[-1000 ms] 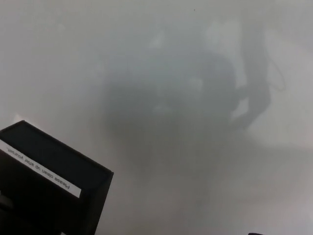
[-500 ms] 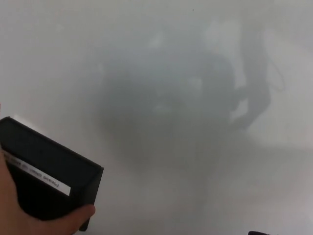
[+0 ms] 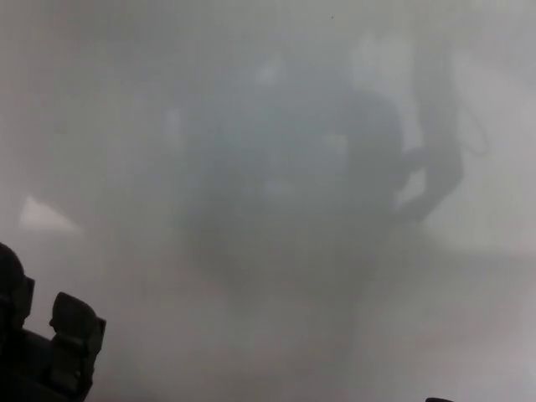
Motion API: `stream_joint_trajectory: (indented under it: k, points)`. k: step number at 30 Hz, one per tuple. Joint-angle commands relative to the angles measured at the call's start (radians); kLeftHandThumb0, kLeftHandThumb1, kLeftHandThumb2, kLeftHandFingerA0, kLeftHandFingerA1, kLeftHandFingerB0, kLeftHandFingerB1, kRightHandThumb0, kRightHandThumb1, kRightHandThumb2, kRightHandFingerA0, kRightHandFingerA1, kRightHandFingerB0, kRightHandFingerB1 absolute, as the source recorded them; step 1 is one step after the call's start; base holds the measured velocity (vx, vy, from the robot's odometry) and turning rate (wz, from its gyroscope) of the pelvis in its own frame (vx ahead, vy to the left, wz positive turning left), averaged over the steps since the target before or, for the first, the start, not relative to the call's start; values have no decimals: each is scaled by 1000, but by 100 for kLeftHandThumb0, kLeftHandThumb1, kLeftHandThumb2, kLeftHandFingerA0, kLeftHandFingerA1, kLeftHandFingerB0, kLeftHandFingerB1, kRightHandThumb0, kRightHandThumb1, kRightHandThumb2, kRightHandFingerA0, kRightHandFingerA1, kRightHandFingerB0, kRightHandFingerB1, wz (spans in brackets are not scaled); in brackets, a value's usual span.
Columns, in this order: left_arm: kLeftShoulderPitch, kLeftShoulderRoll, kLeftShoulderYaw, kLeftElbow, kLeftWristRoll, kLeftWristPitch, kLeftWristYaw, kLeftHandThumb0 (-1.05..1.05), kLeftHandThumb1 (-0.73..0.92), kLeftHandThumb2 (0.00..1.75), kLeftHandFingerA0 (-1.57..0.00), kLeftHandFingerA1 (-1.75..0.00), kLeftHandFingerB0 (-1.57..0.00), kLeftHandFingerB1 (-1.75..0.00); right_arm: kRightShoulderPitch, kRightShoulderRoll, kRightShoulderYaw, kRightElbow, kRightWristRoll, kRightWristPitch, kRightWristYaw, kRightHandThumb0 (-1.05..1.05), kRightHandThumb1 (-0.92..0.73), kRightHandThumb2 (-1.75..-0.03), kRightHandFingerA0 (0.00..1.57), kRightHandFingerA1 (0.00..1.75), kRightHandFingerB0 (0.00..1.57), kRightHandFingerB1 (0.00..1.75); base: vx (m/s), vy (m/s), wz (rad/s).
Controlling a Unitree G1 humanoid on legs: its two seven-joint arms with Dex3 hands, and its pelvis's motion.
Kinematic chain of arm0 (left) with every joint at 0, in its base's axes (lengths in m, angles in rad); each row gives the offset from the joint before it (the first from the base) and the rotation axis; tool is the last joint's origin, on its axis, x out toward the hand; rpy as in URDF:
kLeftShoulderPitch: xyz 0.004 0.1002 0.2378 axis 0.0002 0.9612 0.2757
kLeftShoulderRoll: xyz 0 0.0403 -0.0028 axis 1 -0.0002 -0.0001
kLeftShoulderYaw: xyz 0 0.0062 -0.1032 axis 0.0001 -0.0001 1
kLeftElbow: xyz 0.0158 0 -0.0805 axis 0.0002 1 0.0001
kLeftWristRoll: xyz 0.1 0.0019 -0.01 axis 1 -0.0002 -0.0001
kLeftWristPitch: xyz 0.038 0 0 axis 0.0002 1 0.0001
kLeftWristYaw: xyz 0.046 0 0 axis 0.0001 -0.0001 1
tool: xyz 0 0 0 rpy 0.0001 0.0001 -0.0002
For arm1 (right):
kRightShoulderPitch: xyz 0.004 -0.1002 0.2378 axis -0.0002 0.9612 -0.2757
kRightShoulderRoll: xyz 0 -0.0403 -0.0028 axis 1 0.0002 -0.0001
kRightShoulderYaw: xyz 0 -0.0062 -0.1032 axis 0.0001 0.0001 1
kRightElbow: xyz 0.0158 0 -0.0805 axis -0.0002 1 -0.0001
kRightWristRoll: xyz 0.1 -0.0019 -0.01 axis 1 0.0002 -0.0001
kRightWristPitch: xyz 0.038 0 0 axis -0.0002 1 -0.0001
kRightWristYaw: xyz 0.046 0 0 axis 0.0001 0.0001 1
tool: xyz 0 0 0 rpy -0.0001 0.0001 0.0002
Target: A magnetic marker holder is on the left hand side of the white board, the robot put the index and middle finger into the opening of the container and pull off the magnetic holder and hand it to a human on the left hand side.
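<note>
Glossy grey-white whiteboard surface (image 3: 167, 100) fills view, blurred dark reflection at centre. Black left hand (image 3: 42, 343) at whiteboard's lower-left corner, cropped; fingers apart, nothing held.

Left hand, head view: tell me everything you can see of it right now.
Only part of the left hand shows, at the bottom left corner of the picture, cut off by the left and bottom edges. It looks like black, matte, blocky plastic or rubber. Two thick fingers point upward, set apart with a gap between them. Nothing is held in the visible part, and the marker holder is not in view. Behind it is the whiteboard, glossy, with a dim reflection. Whether the hand touches the board cannot be told.
</note>
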Motion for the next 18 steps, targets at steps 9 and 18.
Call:
stream_joint_trajectory:
  k: [9, 18]
  points:
    - [-2, 128, -69, 141, 136, -90, -9, -82, 43, 83, -35, -47, -27, -46, -1, -7, 0, -12, 13, 8, -2, -35, -65, -60, 81, 50, 75, 50, 0, 0, 0]
    - [110, 165, -170, 146, 583, -556, 240, -64, 69, 61, -35, -38, -29, -30, 10, -2, 7, -7, 14, -9, 11, -36, -66, -60, 81, 50, 74, 50, 0, 0, 0]
